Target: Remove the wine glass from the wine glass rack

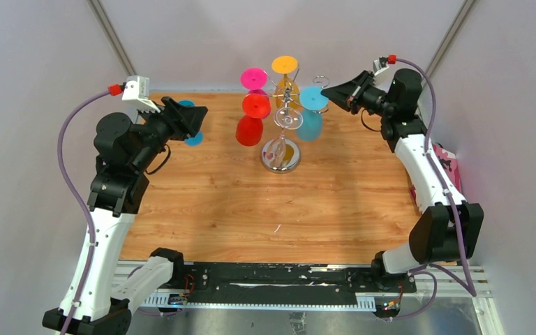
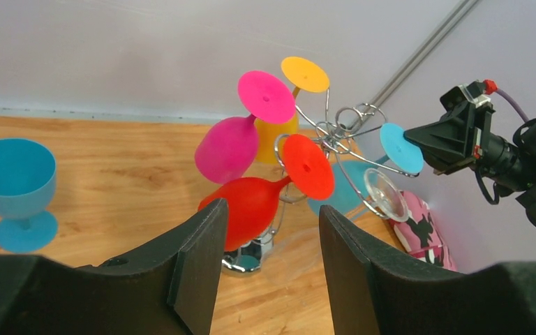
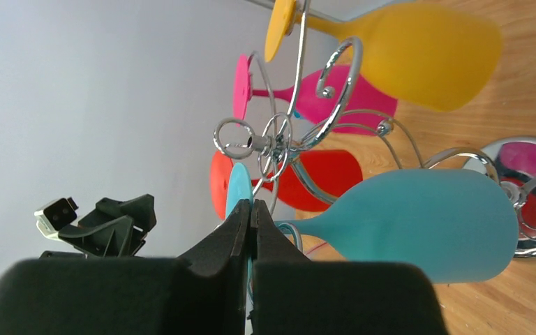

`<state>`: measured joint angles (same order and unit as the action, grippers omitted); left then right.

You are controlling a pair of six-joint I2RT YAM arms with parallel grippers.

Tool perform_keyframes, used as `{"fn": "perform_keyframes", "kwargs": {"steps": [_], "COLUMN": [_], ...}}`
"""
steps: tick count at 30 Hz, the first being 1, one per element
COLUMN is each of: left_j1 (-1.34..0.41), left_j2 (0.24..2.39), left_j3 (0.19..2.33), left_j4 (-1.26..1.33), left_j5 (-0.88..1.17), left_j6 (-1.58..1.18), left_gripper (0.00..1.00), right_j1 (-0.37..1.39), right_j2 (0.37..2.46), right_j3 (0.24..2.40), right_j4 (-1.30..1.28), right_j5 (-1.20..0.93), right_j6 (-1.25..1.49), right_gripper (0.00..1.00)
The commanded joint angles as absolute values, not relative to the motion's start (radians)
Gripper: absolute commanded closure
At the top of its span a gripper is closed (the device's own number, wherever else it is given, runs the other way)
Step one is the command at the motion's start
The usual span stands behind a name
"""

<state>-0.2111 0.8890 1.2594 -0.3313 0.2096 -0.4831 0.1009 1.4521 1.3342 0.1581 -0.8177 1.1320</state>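
Note:
The chrome wine glass rack [image 1: 281, 162] stands at the back middle of the wooden table, also seen in the left wrist view [image 2: 338, 132] and the right wrist view [image 3: 273, 142]. Red [image 1: 250, 129], pink [image 1: 254, 77], orange [image 1: 285, 65], teal [image 1: 310, 124] and clear [image 1: 289, 119] glasses hang on it upside down. My right gripper [image 1: 326, 91] [image 3: 251, 204] is shut on the thin foot disc of the teal wine glass [image 3: 433, 223], which still hangs on its arm. My left gripper [image 1: 199, 118] [image 2: 269, 209] is open and empty, left of the rack.
A blue glass [image 2: 14, 181] stands upright on the table at the back left, just behind my left gripper [image 1: 192, 138]. A pink camouflage object [image 1: 451, 167] lies off the table's right edge. Grey walls close in the back and both sides.

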Motion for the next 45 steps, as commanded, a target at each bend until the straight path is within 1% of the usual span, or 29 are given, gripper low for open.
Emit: {"fn": "perform_keyframes", "kwargs": {"steps": [1, 6, 15, 19, 21, 24, 30, 39, 45], "left_j1": [-0.213, -0.213, -0.213, -0.213, -0.213, -0.213, -0.213, -0.213, -0.213], "left_j2": [0.881, 0.886, 0.881, 0.884, 0.888, 0.89, 0.898, 0.902, 0.899], "left_j3": [1.242, 1.233, 1.223, 1.224, 1.226, 1.222, 1.218, 1.214, 1.209], "left_j4": [-0.315, -0.305, -0.296, -0.294, -0.294, -0.3, -0.298, -0.296, -0.298], "left_j5": [0.219, 0.225, 0.228, 0.226, 0.233, 0.228, 0.222, 0.227, 0.229], "left_j6": [-0.482, -0.491, -0.498, -0.498, -0.498, -0.491, -0.487, -0.488, -0.485], "left_gripper": [0.44, 0.44, 0.44, 0.45, 0.45, 0.45, 0.44, 0.45, 0.45], "right_j1": [0.026, -0.04, -0.04, -0.047, -0.048, -0.043, -0.004, 0.122, 0.135], "right_j2": [1.391, 1.336, 1.33, 1.306, 1.316, 1.347, 1.359, 1.385, 1.43], "right_j3": [1.295, 1.259, 1.276, 1.269, 1.279, 1.289, 1.315, 1.346, 1.367], "right_j4": [0.18, 0.171, 0.187, 0.148, 0.139, 0.182, 0.192, 0.201, 0.174], "right_j5": [-0.809, -0.816, -0.829, -0.775, -0.758, -0.79, -0.807, -0.819, -0.789], "right_j6": [1.119, 1.11, 1.128, 1.083, 1.068, 1.098, 1.106, 1.119, 1.106], "right_gripper": [1.0, 1.0, 1.0, 1.0, 1.0, 1.0, 1.0, 1.0, 1.0]}}
